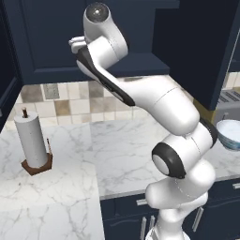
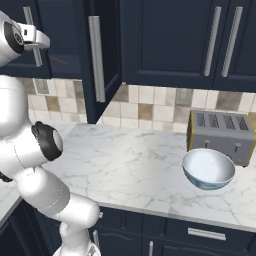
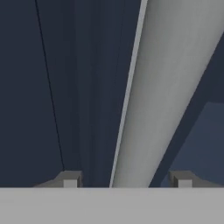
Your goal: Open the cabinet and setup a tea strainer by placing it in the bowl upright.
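Observation:
The cabinet (image 2: 107,30) is a dark navy wall unit. One of its doors stands swung out over the counter, with its silver bar handle (image 2: 96,60) facing me. My gripper (image 2: 37,42) is raised at the other door, which is closed. In the hand view the gripper (image 3: 127,179) is open, and that door's silver bar handle (image 3: 162,96) runs up between the fingertips (image 3: 71,179), touching neither. The pale blue bowl (image 2: 208,169) sits on the marble counter at the right, also seen as the bowl (image 1: 230,133). The tea strainer is out of view.
A grey toaster (image 2: 222,135) stands against the tiled wall just behind the bowl. A paper towel roll (image 1: 32,140) on a wooden stand sits at the counter's left corner. Navy drawer fronts (image 2: 205,232) run below the counter edge.

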Robot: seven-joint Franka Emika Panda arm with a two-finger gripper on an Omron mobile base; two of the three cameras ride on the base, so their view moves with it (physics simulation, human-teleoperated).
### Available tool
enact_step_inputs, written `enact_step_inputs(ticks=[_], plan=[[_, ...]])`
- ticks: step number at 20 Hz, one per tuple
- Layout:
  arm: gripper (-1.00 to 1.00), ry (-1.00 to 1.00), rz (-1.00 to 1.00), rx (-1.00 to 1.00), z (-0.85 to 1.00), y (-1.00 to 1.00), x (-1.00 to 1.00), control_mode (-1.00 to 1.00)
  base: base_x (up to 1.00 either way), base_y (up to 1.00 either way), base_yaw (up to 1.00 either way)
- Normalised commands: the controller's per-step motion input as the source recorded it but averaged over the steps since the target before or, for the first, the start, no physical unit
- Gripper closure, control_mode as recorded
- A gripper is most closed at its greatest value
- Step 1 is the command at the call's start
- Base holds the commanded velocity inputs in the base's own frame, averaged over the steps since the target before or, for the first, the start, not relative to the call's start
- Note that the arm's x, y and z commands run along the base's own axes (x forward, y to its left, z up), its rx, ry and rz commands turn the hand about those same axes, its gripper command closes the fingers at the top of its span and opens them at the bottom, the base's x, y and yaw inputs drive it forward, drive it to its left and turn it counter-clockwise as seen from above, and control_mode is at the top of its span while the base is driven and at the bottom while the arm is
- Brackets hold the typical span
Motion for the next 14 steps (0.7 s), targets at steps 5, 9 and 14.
enact_step_inputs(ticks=[5,9,14], plan=[[1.0,-0.09,0.0,0.0,-0.01,0.0,0.31,-1.0,0.0,0.0,0.0],[1.0,-0.15,0.0,0.0,0.0,0.0,0.27,-1.0,0.0,0.0,0.0],[1.0,-0.2,0.0,0.0,0.0,0.0,0.22,-1.0,0.0,0.0,0.0]])
